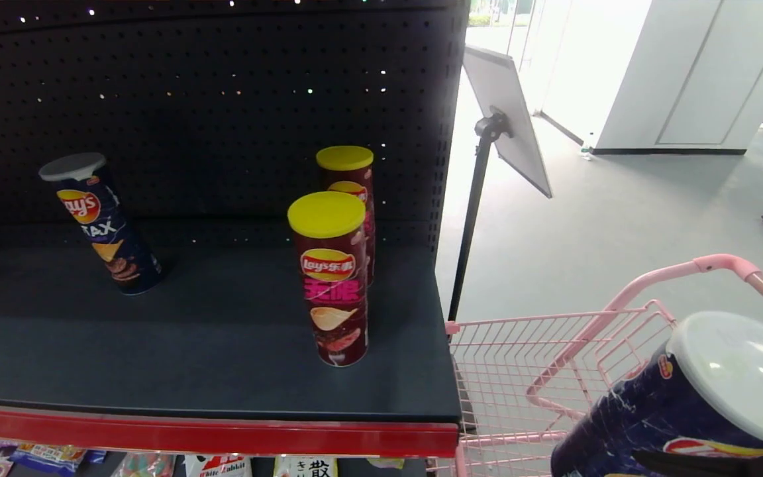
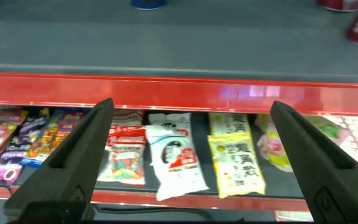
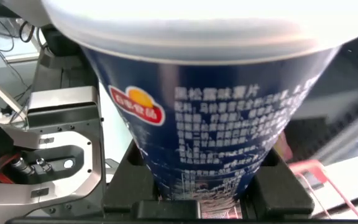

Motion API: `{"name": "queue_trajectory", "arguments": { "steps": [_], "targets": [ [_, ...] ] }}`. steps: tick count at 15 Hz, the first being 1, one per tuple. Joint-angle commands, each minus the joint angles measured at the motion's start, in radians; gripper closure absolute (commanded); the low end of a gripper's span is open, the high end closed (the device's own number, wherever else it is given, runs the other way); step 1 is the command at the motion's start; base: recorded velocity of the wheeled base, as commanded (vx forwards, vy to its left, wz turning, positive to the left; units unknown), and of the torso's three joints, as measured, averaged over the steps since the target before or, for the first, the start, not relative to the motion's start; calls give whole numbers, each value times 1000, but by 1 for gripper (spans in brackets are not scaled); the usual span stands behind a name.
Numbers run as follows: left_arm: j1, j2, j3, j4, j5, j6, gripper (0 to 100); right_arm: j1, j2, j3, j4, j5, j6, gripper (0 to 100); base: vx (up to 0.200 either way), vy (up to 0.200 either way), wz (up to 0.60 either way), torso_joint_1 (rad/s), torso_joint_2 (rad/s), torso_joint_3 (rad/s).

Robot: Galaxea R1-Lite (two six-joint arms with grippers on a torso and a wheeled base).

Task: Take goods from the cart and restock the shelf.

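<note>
Head view puts the dark blue chip can (image 1: 673,404) at the lower right, over the pink cart (image 1: 554,324), its lower part clamped between the fingers of my right gripper (image 3: 204,193). My left gripper (image 2: 191,155) hangs with fingers spread wide before the shelf (image 1: 209,344)'s red front edge (image 2: 179,87). On the shelf stand a yellow-lidded red can (image 1: 332,278), a second red can (image 1: 348,199) behind it, and a leaning blue can (image 1: 106,225).

Bare shelf (image 1: 222,331) is lying open between the left blue can (image 1: 106,225) and the front red can (image 1: 332,285), the rear red can (image 1: 350,179) standing behind
</note>
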Motion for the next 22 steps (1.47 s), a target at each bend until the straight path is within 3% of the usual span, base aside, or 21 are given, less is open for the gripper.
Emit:
{"name": "queue_trajectory", "arguments": {
  "steps": [1, 22],
  "targets": [
    [1, 1, 0, -1, 0, 0, 0, 2, 1, 1, 1, 0, 0, 100, 0, 200, 0, 17, 7, -7],
    [1, 1, 0, -1, 0, 0, 0, 2, -8, 4, 0, 0, 0, 100, 0, 200, 0, 2, 1, 3]
  ]
}}
